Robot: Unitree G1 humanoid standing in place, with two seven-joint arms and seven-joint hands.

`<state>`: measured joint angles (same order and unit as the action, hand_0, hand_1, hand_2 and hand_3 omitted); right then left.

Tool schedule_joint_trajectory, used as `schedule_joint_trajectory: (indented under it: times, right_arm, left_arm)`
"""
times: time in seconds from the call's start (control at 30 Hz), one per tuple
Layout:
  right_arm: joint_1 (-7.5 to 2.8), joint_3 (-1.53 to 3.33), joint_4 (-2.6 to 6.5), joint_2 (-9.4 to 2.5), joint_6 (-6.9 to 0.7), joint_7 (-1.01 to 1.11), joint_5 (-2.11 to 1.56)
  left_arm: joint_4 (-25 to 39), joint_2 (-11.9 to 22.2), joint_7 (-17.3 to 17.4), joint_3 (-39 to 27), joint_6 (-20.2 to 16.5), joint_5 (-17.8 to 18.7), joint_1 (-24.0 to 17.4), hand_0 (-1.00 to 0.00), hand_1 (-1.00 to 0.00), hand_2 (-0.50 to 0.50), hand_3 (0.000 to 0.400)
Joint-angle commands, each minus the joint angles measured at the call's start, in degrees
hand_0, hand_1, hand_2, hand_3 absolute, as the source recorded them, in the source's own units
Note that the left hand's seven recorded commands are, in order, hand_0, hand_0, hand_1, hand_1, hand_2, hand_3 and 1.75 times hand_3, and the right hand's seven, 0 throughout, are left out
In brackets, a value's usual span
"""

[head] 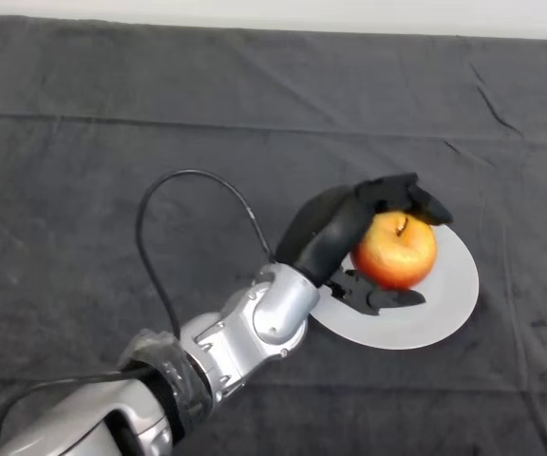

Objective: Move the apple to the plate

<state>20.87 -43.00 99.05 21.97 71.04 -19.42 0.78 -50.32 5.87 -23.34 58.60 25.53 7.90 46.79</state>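
Head view, items as they stand.

Table (112,123): covered all over by a dark grey cloth (55,237), lightly creased, with a few small folds toward the 2 o'clock corner. A pale strip of wall runs along the far edge at 12 o'clock.

Plate (449,294): white, round, lying flat on the cloth at about 4 o'clock from the centre of the view. Its right and lower rim are bare; its left part is covered by the robot hand.

Apple (397,252): red and yellow, stem dimple facing up, stem visible. It is over the upper middle part of the plate, toward 12 o'clock of the plate's centre. Whether it rests on the plate or is held just off it, I cannot tell.

Robot hand (335,233): black, curled round the apple. The fingers (411,195) wrap over the apple's top and far side at 12 o'clock of the fruit; the thumb (378,296) reaches under its near side at 6 o'clock, lying over the plate. The apple is pinched between them, touching both.

Left arm (254,323): silver-grey, entering from 7 o'clock and running up to the wrist at the plate's left rim.
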Motion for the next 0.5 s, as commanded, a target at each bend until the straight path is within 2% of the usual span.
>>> schedule_joint_trajectory:
  times: [0.03,0.5]
  right_arm:
    - [-2.79,-0.05,4.37,-7.87,-3.19,-0.02,-0.66]
    - [-2.77,-0.19,4.5,-7.83,-3.1,-0.06,-0.5]
  left_arm:
    - [-1.6,-0.8,-0.8,2.0,1.4,1.1,5.1,-1.0,-1.0,0.0,0.4]
    - [-3.9,-1.1,-1.1,6.9,1.2,4.3,6.0,-1.0,-1.0,0.0,0.4]
